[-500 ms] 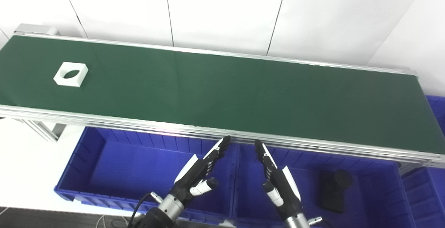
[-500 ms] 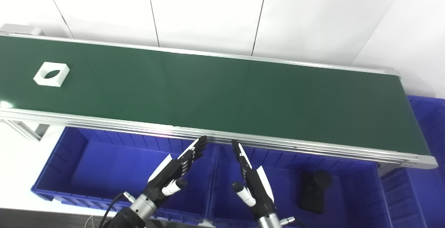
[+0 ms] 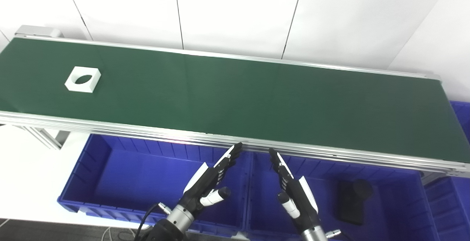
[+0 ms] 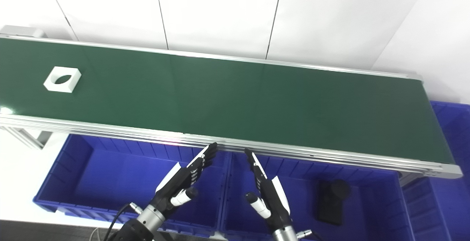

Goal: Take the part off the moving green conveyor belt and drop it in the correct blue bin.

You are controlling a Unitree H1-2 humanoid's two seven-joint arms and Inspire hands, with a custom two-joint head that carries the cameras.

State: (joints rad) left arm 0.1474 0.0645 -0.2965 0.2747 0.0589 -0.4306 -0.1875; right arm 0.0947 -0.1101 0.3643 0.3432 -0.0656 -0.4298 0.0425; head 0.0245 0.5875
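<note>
One white square part with a round hole (image 3: 82, 79) lies flat on the green conveyor belt (image 3: 235, 97), near its far left end, well apart from both hands. Two blue bins sit side by side below the belt's near rail: left bin (image 3: 88, 167) and right bin (image 3: 404, 211), the latter holding one black part (image 3: 352, 200). A third blue bin (image 3: 461, 116) shows at the right edge. Left hand (image 3: 211, 180) and right hand (image 3: 293, 186) hover over the bins, fingers straight and spread, holding nothing. Belt between part and hands unobstructed.
</note>
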